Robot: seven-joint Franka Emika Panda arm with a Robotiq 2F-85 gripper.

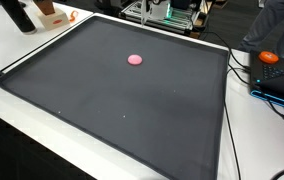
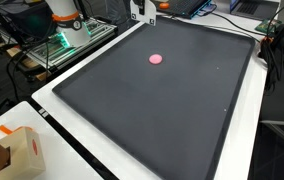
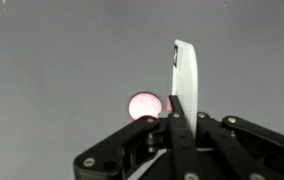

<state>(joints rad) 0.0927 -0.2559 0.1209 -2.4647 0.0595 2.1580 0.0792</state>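
Note:
In the wrist view my gripper (image 3: 174,105) comes up from the bottom, its black fingers (image 3: 168,120) shut on a thin white flat piece (image 3: 185,72) that stands upright above them. Beyond it a small round pink disc (image 3: 143,105) lies on the dark mat (image 3: 52,80), partly hidden behind the fingers and well apart from them. In both exterior views the pink disc (image 1: 134,60) (image 2: 155,58) lies alone on the far half of the black mat (image 1: 132,110) (image 2: 172,115). A white and black shape (image 2: 143,11) at the mat's far edge could be the gripper with the piece.
The mat has a raised rim and rests on a white table (image 1: 22,130). A cardboard box (image 2: 12,152) stands at one table corner. An orange object (image 1: 269,57), cables and a blue device (image 1: 282,92) lie beside the mat. The robot base (image 2: 64,15) stands behind it.

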